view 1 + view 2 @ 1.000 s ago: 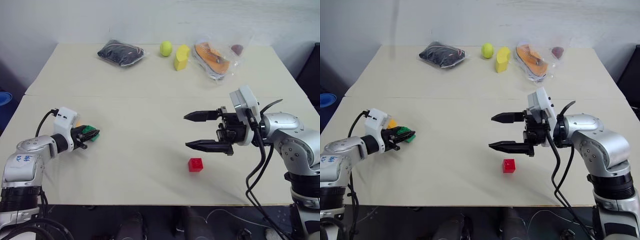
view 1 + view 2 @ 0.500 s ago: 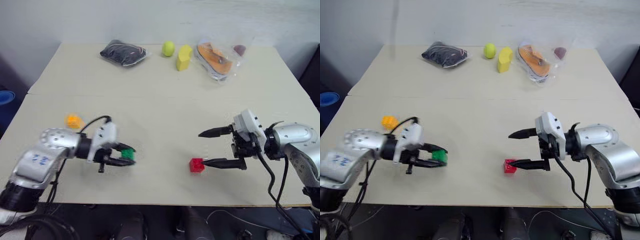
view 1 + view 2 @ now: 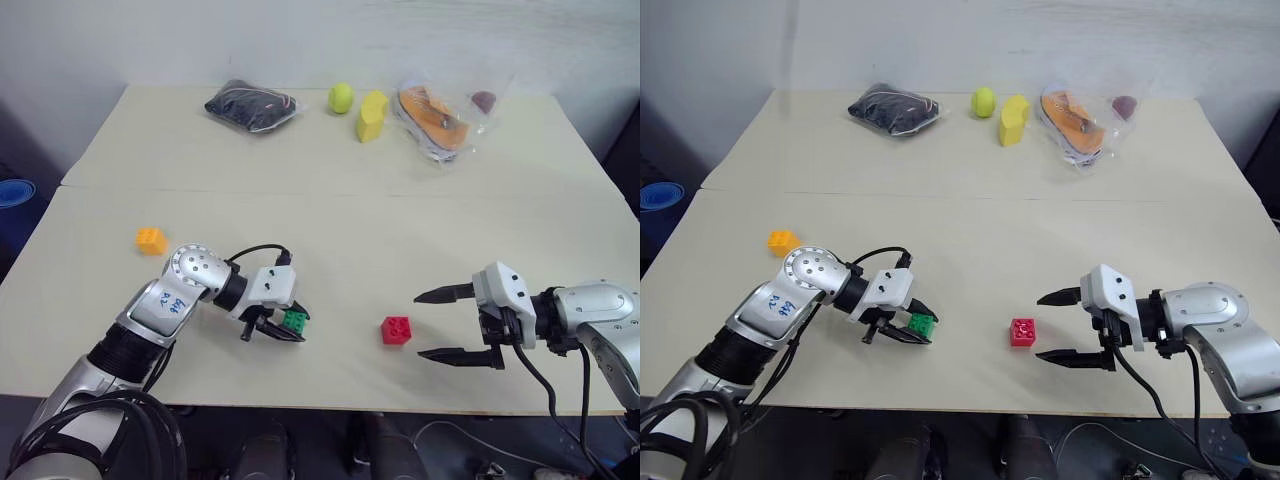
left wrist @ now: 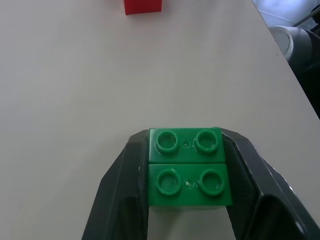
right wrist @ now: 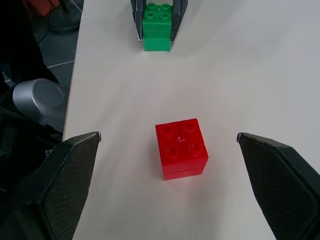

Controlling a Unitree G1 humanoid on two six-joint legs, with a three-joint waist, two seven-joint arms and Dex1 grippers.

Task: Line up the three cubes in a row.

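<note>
Left arm reaching in from the near left, left hand [image 3: 290,328] pointing right and downward, fingers clamped together, right arm at the near right, right hand [image 3: 436,325] pointing left, fingers spread wide

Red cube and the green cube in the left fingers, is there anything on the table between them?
No. Between the red cube and the green cube held by the left gripper there is bare table, seen in both eye views and the right wrist view.

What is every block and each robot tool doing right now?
green cube: gripped in the left tool, by the table.
red cube: loose on the table, upright.
orange-yellow cube: loose, far off to the left.
left tool: shut.
right tool: open, empty, beside the red cube.
</note>
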